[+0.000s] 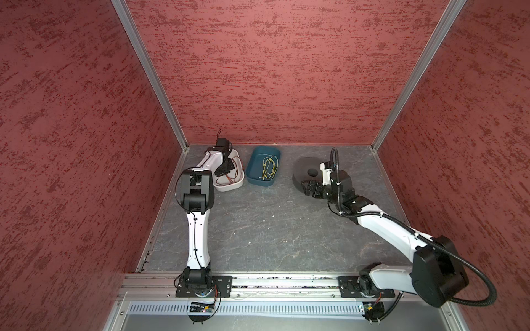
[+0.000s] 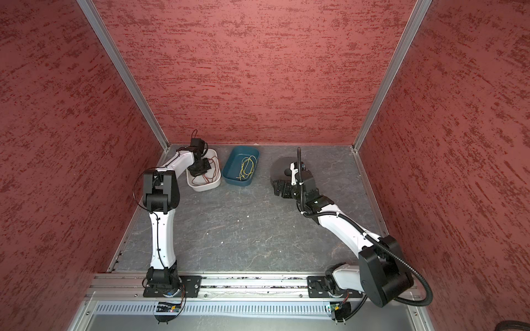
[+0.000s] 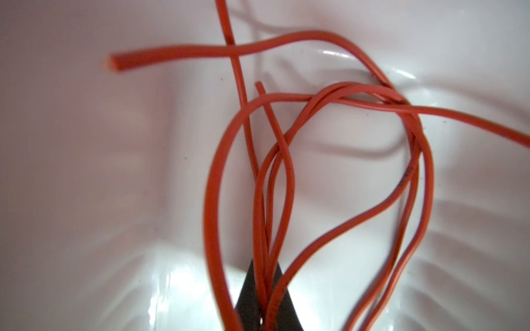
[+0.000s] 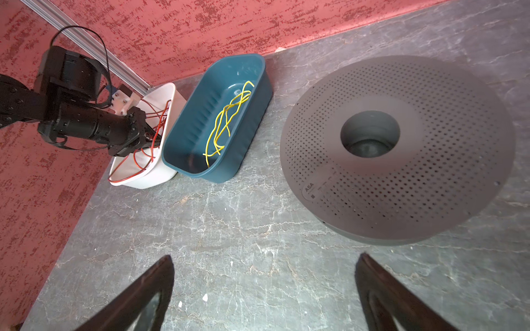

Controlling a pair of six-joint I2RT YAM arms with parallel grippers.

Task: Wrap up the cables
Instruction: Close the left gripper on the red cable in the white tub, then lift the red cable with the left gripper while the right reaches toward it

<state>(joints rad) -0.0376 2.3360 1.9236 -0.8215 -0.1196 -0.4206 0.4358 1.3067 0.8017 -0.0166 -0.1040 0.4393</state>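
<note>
We start at the left jaws, which are pressed together on the cables (image 3: 172, 55). In the left wrist view several red strands run down between the dark fingertips (image 3: 247, 308) and loop out from there over the floor of the white tub (image 4: 149, 179). One cut end juts free to the side, and another strand leaves the view altogether. We cannot tell how many separate cables the pinch takes in.

The right jaws are spread wide with nothing between them. Their fingertips (image 4: 149, 286) hang over bare worktop (image 4: 229, 229), just beside the dark perforated disc (image 4: 401, 186) with the round well in its middle.

We judge the step in hand to be the pick-up, with the bundle gripped and no wrapping begun. The next move probably calls for a slow lift straight out of the tub, so the trailing loops clear its wall without snagging on it. The bundle would then go toward the middle, where the right jaws can take a free end. The strands are limp and tangled, so some may slide out of the pinch.

The white tub sits in the far left corner and holds only the red cables. The blue tub (image 4: 249, 134) touches or nearly touches it and holds loose yellow-green wires (image 4: 227, 108), which are no part of this task.
</note>
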